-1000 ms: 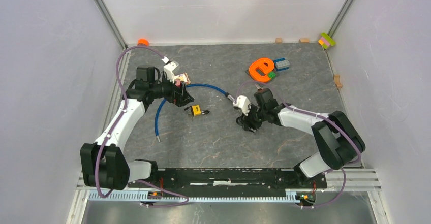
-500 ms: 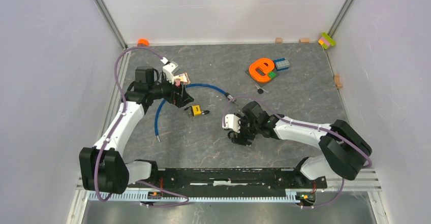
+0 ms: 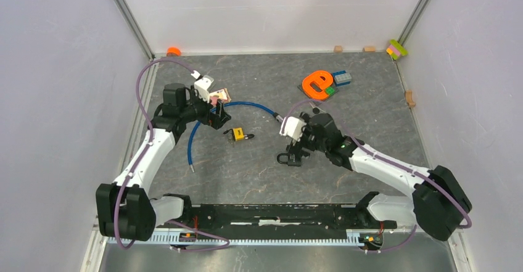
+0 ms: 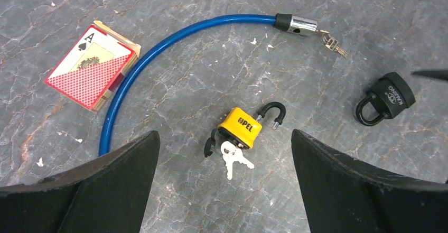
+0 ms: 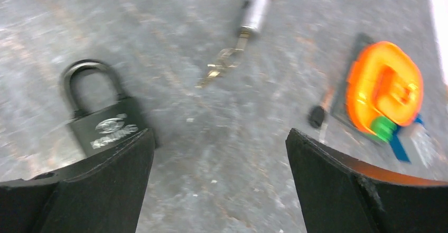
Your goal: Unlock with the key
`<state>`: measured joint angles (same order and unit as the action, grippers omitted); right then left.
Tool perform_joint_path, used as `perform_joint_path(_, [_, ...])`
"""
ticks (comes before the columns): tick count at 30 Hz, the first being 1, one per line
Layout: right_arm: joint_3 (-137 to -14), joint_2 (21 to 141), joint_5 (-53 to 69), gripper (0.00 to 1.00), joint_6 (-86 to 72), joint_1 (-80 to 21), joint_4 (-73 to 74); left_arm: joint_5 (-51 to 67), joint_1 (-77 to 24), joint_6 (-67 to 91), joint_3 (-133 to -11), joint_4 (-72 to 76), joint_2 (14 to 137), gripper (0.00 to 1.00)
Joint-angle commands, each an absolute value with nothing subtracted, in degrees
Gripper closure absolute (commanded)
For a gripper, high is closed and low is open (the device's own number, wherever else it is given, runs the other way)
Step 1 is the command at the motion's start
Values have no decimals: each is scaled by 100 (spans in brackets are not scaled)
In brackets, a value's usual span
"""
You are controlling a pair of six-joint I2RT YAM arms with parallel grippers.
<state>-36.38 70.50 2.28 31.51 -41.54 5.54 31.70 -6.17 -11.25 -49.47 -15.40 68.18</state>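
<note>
My right gripper hangs low over the table with its fingers wide apart and nothing between them. The black padlock lies flat just at my left-hand finger, its hoop shut, and I cannot see a key in it. My left gripper is spread just as wide and also empty. It hovers above the yellow padlock, whose hoop is already sprung open with a pair of keys hanging from its base.

So I judge the yellow lock done and the black one the lock in hand: set down, not yet opened, and in need of its key.

Beyond my right fingers lies a small dark-headed thing, just beside the orange letter. It may be that key, but it is too blurred to be sure. Other keys dangle from the metal end of the blue cable, and those look to belong to the cable.

Next I need a thin, flat pinch on the right key by its head. The other gripper must steady the black lock's body so the keyhole faces the key squarely. A deck of cards lies against the cable, out of the way.
</note>
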Motion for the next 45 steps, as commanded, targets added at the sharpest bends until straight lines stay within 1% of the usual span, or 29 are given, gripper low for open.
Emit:
perform_joint_path(1, [-3703, 6727, -402, 2, 2729, -3565, -311, 2923, -601, -1108, -4767, -971, 6609, 0])
perform_joint_path(5, [-3817, 6908, -326, 2, 2242, -2770, -719, 2897, -598, -918, -4783, -998, 6497, 0])
perform_joint_path(10, [-4595, 7877, -17, 2, 1926, -2213, -355, 2896, -599, -696, -4923, -1261, 6574, 0])
perform_joint_path(15, [-4988, 8664, 421, 2, 1446, -1760, -516, 3075, -598, -746, -5113, -1508, 6789, 0])
perform_joint_path(19, [-5498, 9364, 306, 7, 1420, -1730, -234, 3261, -598, -769, -5124, -1511, 6845, 0])
perform_joint_path(22, [-5634, 9658, 273, 11, 1415, -1705, -237, 3334, -598, -797, -5109, -1525, 6848, 0])
perform_joint_path(25, [-5874, 9951, 283, 20, 1390, -1695, -89, 3402, -598, -810, -5103, -1550, 6839, 0])
perform_joint_path(28, [-6054, 10195, 424, 26, 1330, -1615, -13, 3544, -598, -813, -5115, -1588, 6822, 0])
perform_joint_path(32, [-6326, 10509, 712, 27, 1301, -1482, 368, 3620, -598, -823, -5116, -1606, 6779, 0])
perform_joint_path(36, [-6384, 10646, 851, 25, 1301, -1433, 413, 3660, -602, -877, -5115, -1659, 6711, 0])
perform_joint_path(38, [-6407, 10702, 896, 27, 1318, -1431, 437, 3678, -600, -896, -5098, -1654, 6674, 0])
perform_joint_path(43, [-6586, 10908, 1042, 41, 1338, -1422, 625, 3723, -603, -914, -5082, -1635, 6695, 0])
perform_joint_path(45, [-6661, 10985, 1124, 48, 1345, -1414, 734, 3736, -601, -917, -5088, -1652, 6680, 0])
